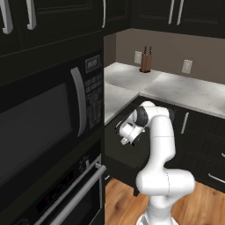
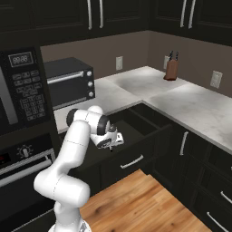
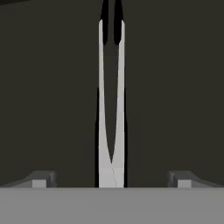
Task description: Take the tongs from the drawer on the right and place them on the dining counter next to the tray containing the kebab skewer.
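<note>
Your fingers (image 3: 111,181) stand spread wide, gripping nothing, with the tongs (image 3: 111,109) lying midway between them on the drawer (image 2: 136,129) floor, which is flat, dark and matte. You see two slim, smooth silver-grey arms, joined nearest the fingers, tapering away to black ends.

Knife block (image 2: 171,67) on corner counter (image 2: 195,104)
</note>
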Motion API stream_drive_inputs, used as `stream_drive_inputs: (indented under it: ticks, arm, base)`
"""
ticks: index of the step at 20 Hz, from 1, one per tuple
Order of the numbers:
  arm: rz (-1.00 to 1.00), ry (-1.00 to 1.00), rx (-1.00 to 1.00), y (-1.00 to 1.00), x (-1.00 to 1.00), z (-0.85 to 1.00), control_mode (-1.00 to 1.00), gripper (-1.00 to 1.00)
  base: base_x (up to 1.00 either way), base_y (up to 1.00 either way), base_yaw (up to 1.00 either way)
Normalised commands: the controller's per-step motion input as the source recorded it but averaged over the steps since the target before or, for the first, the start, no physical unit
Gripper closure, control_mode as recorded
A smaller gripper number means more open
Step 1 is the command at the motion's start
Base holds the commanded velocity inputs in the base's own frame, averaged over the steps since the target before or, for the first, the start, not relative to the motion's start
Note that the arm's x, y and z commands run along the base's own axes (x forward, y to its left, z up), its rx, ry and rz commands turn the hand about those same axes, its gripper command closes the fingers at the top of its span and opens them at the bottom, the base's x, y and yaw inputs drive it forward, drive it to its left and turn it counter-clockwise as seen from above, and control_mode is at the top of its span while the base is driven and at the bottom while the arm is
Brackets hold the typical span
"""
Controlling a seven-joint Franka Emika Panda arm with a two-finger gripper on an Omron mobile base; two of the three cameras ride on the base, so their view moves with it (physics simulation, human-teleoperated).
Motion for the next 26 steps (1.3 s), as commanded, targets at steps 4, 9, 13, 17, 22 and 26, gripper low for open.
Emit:
stream_drive_inputs:
  ticks: [4, 9, 13, 17, 22, 26]
  arm:
    - [-0.04, 0.01, 0.0, 0.01, 0.33, -0.17, -1.0, -1.0]
    - [-0.03, 0.0, 0.0, 0.07, 0.15, -0.26, -1.0, -1.0]
    - [-0.03, 0.02, 0.0, 0.2, 0.12, -0.35, -1.0, 1.0]
    - [-0.02, 0.04, 0.0, 0.02, 0.03, -0.36, -1.0, 1.0]
    - [-0.01, 0.11, 0.0, -0.15, -0.2, -0.62, -1.0, 1.0]
    - [-0.02, 0.17, 0.0, -0.19, -0.26, -0.64, -1.0, 1.0]
  base:
    - [0.0, 0.0, 0.0]
    - [0.0, 0.0, 0.0]
    - [0.0, 0.0, 0.0]
    - [0.0, 0.0, 0.0]
    - [0.0, 0.0, 0.0]
    - [0.0, 0.0, 0.0]
